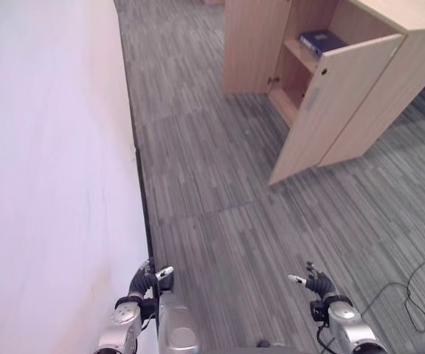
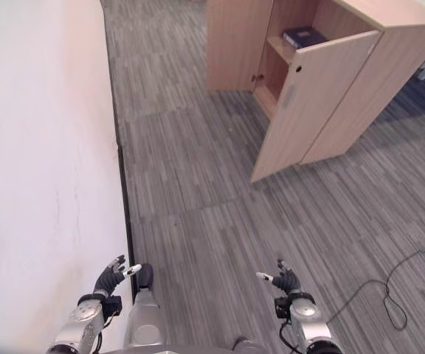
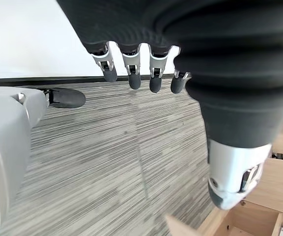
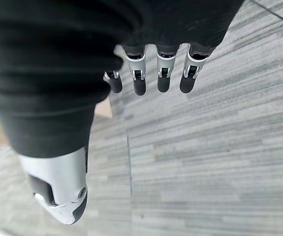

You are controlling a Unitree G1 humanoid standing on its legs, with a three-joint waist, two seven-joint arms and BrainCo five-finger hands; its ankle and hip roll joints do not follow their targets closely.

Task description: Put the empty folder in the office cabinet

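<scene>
Both arms hang low in front of the robot. The left hand (image 1: 142,281) and right hand (image 1: 317,283) are empty, fingers relaxed and loosely spread, thumbs apart.

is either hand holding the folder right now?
No. The left hand and right hand hang open over bare carpet, and the blue folder lies on the open cabinet's shelf.
</scene>
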